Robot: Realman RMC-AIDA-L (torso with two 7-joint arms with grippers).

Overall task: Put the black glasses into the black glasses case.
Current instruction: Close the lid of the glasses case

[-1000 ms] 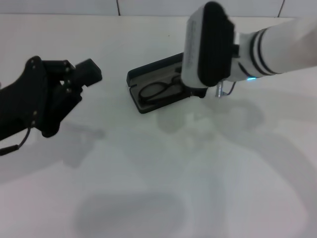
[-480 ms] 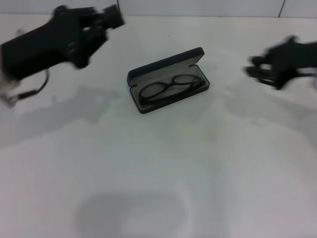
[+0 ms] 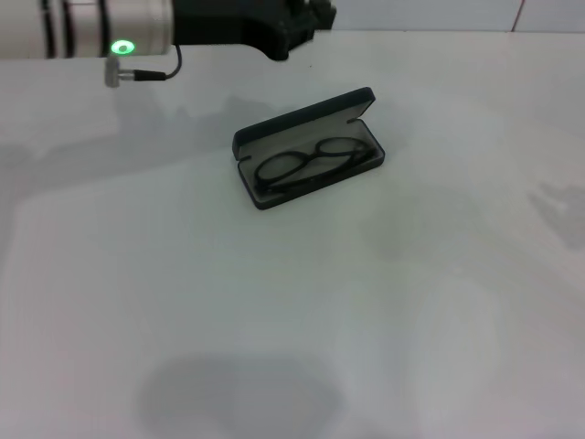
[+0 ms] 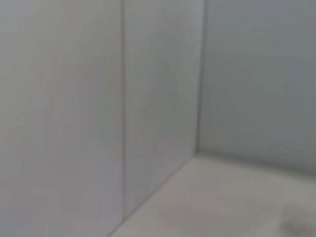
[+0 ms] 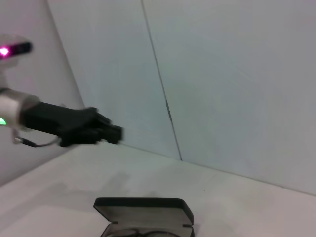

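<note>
The black glasses case (image 3: pixel 302 121) lies open in the middle of the white table, its lid tilted back. The black glasses (image 3: pixel 311 163) lie folded inside it on the grey lining. My left gripper (image 3: pixel 313 16) is raised at the far edge of the table, behind the case, well apart from it. It also shows in the right wrist view (image 5: pixel 114 133), high above the case (image 5: pixel 143 207) and the glasses (image 5: pixel 140 232). My right gripper is out of view.
The white table (image 3: pixel 292 311) is bounded by a pale tiled wall (image 5: pixel 222 74) at the back. The left wrist view shows only the wall and a corner of the table.
The left arm has swung down and across to the far edge. The right arm has drawn off to the right, out of the head view. The glasses stay in the open case.
</note>
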